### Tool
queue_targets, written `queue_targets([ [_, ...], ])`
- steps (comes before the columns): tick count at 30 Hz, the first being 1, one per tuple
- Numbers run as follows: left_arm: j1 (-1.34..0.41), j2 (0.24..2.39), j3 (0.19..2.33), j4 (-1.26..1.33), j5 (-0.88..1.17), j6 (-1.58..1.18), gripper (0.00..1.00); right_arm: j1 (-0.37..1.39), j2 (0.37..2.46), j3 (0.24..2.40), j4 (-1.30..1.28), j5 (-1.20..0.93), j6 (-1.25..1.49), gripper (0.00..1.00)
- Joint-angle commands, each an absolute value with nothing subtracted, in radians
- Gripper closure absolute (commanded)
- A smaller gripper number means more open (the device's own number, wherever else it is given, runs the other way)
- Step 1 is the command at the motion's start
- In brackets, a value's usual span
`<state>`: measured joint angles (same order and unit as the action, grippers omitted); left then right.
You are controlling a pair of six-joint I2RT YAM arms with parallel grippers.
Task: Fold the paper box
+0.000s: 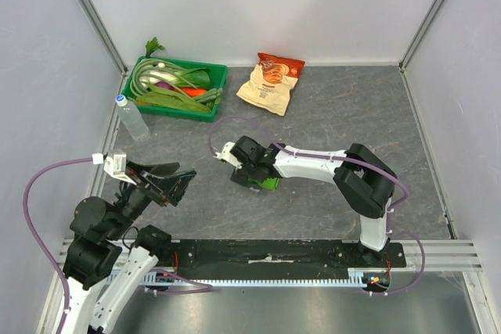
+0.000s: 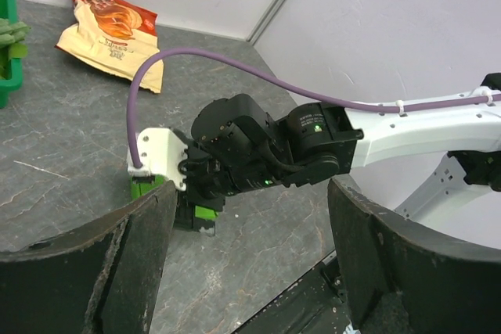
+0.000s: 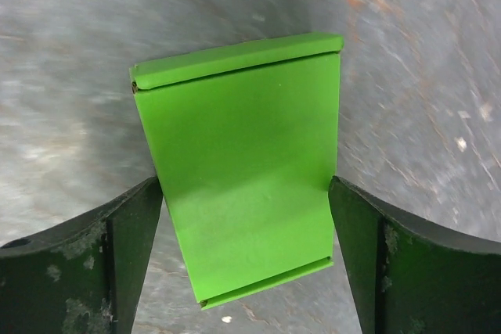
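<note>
— Right claw [image 3: 244,193]: spread wide, hanging low over the paper box [image 3: 235,131], one finger along each long edge. Close against the card and touching it. Box held between the fingers, by the look of it.

— Left claw [image 2: 250,193]?

— Spread as well, empty, hovering well apart toward the left side, looking on.

— Rest of the scene, biggest first?

— Grey table [image 1: 352,115]; green tray [image 1: 180,112] of vegetables at the far left; snack bag [image 1: 271,82] near its right end; water bottle [image 1: 131,119] just beside its left end. Then the box itself, lying flat mid-table (lime green, one narrow flap creased over at its far end).

— So, probably squaring up for a squeeze?

— Seems so. Keep the fingers parallel to those long edges and centred. Close slowly, to avoid buckling such thin card. Stop at first resistance, then fold along an existing crease rather than across a panel. Bring the left claw in to pin the base against sliding.
</note>
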<state>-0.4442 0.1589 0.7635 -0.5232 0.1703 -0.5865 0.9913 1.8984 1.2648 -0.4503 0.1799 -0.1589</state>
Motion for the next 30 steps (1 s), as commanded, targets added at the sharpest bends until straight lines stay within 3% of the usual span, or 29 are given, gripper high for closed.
queue_targets([
  [1, -0.439, 0.172, 0.767, -0.515, 0.204, -0.545, 0.16, 0.931, 1.913, 1.258, -0.483, 0.427, -0.062, 0.06],
  [7, -0.439, 0.172, 0.773, -0.515, 0.225, -0.535, 0.16, 0.755, 1.893, 1.212, -0.537, 0.525, -0.029, 0.06],
  [14, -0.439, 0.158, 0.772, -0.511, 0.268, -0.531, 0.16, 0.482, 1.861, 1.189, -0.515, 0.401, -0.067, 0.07],
  [20, -0.482, 0.155, 0.791, -0.526, 0.259, -0.479, 0.16, 0.436, 1.792, 1.192, -0.462, 0.238, -0.104, 0.11],
  [24, -0.502, 0.156, 0.801, -0.551, 0.223, -0.446, 0.15, 0.448, 1.756, 1.226, -0.425, 0.18, 0.038, 0.07],
  [30, -0.522, 0.169, 0.821, -0.571, 0.207, -0.42, 0.15, 0.46, 1.842, 1.36, -0.612, 0.331, 0.657, 0.02],
])
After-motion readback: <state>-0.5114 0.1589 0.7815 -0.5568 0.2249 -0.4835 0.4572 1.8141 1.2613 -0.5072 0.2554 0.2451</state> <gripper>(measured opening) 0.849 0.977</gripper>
